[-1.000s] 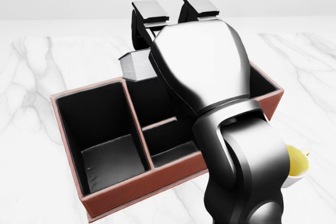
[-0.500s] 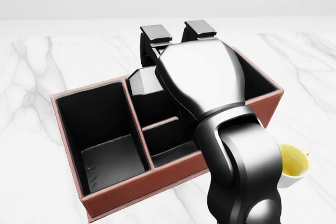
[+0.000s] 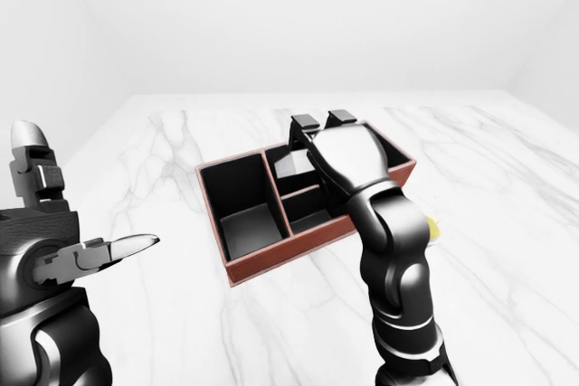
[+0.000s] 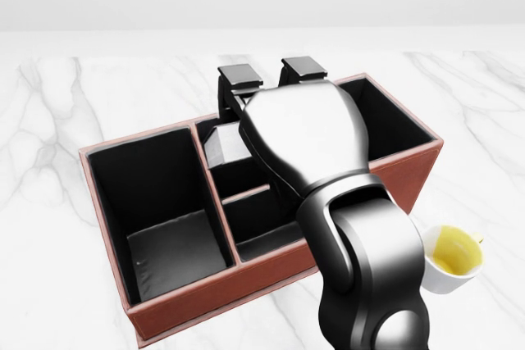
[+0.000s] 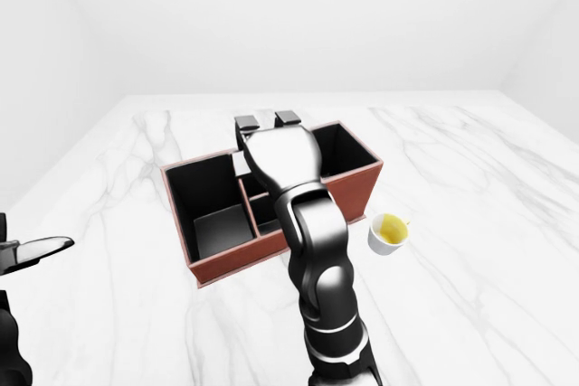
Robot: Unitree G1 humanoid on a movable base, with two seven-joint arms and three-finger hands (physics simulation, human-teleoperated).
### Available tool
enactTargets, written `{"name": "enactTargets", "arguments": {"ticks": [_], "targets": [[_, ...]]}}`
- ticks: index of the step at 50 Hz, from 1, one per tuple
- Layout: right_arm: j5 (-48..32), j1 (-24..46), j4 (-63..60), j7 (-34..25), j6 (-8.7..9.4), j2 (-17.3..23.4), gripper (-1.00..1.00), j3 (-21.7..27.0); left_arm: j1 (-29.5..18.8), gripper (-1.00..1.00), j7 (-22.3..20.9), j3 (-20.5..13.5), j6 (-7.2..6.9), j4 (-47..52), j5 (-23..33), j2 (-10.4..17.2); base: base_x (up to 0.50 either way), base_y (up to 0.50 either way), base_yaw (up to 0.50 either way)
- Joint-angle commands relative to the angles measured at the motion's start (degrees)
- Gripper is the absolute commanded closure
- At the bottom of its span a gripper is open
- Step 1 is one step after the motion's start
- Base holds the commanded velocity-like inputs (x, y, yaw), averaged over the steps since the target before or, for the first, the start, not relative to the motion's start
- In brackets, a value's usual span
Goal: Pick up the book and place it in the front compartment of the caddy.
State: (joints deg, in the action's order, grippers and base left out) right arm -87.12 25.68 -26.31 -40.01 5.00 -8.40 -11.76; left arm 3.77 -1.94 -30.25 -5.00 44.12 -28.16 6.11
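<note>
Head view shows the right hand [image 4: 271,88] reaching over a red-brown caddy [image 4: 246,280] on a white marble table [image 4: 66,104]. Its broad chrome back hides most of the middle compartments. Two fingers [image 4: 239,77] poke out past the caddy's top wall. A grey book [image 4: 223,143] shows only as a corner at the hand's left edge, down inside the upper middle compartment; whether the fingers clamp it cannot be told, since the hand covers the contact. A cup [image 4: 449,258] of yellow liquid sits at the caddy's lower right, partly behind the arm. Left-eye view: the left hand [image 3: 54,223] hovers well left of the caddy, fingers spread, holding nothing, partly cut off by the frame edge.
</note>
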Motion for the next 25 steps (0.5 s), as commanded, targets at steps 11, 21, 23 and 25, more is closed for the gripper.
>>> {"name": "enactTargets", "arguments": {"ticks": [11, 21, 23, 25], "targets": [[0.5, 2.5, 2.0, 0.0, 0.0, 0.5, 1.0, 0.7, 0.2, -1.0, -0.1, 0.1, 0.0, 0.3, 0.2, -0.2, 0.0, 0.0, 0.0], [0.4, 2.4, 3.7, 0.0, 0.0, 0.4, 1.0, 0.4, 0.2, -1.0, -0.1, -0.2, 0.0, 0.7, -0.1, -0.1, 0.0, 0.0, 0.0], [0.4, 2.5, 3.7, 0.0, 0.0, 0.2, 1.0, 0.4, 0.2, -1.0, -0.1, -0.2, 0.0, 0.7, -0.1, -0.1, 0.0, 0.0, 0.0], [0.5, 2.4, 4.4, 0.0, 0.0, 0.5, 1.0, 0.4, 0.2, -1.0, -0.1, -0.2, 0.0, 0.7, -0.2, -0.1, 0.0, 0.0, 0.0]]}}
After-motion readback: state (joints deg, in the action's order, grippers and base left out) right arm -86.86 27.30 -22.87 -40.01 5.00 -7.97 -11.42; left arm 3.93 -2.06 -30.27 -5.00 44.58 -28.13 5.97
